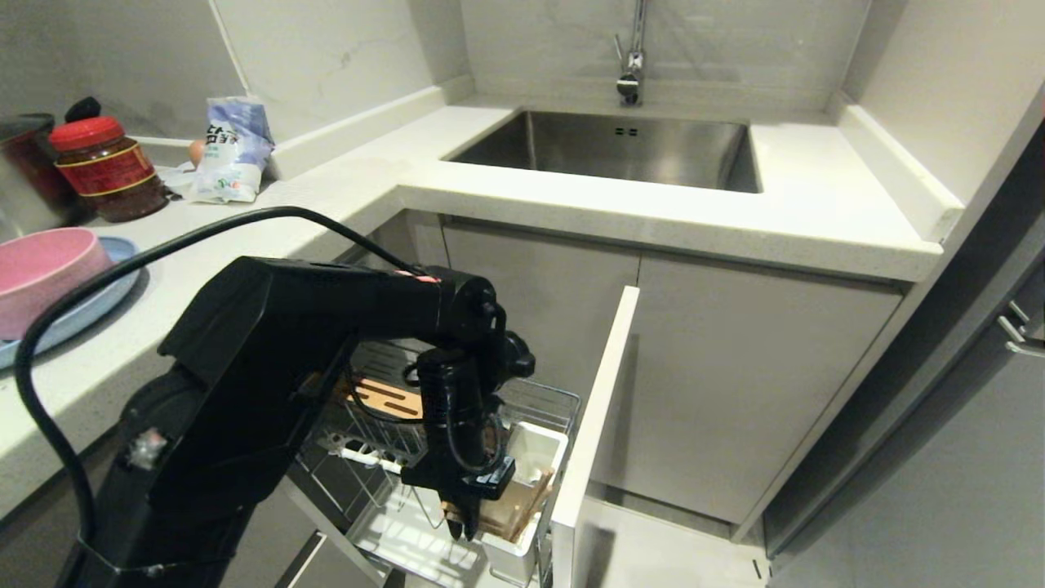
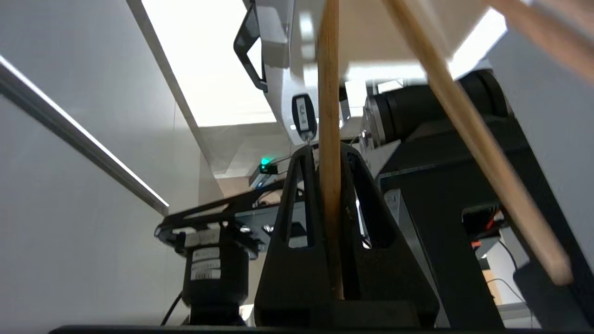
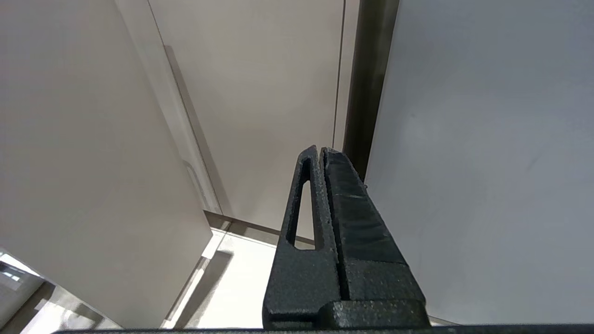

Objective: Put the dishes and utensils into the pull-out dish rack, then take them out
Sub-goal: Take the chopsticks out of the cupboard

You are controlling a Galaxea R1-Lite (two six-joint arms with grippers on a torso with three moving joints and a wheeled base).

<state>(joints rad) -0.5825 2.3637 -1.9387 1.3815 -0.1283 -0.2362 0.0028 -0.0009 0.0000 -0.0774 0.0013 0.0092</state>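
- Chopsticks (image 2: 330, 139) are the thing to watch: your left gripper (image 2: 327, 153) is squeezed tight around one wooden stick, which runs straight up between the two black fingers (image 2: 297, 218).
- You can see a second stick (image 2: 473, 139) in the left wrist view too. It leans away beside the first one and is not between the fingers.
- Your left gripper (image 1: 461, 523) points down just left of the white utensil cup (image 1: 535, 457), at the near right corner of the pull-out dish rack (image 1: 539, 400).
- You have the rack pulled out from under the counter (image 1: 571, 204), with its grey front panel (image 1: 592, 416) on the right side.
- Your pink bowl (image 1: 41, 273) sits on the blue plate (image 1: 114, 269), far left on the counter, well apart from the rack.
- Your right gripper (image 3: 322, 155) is pressed shut with nothing in it, near a plain cabinet wall.
- You can see a red-lidded jar (image 1: 106, 167) and a white bag (image 1: 233, 147) at the far left, and the steel sink (image 1: 620, 147) at the back.
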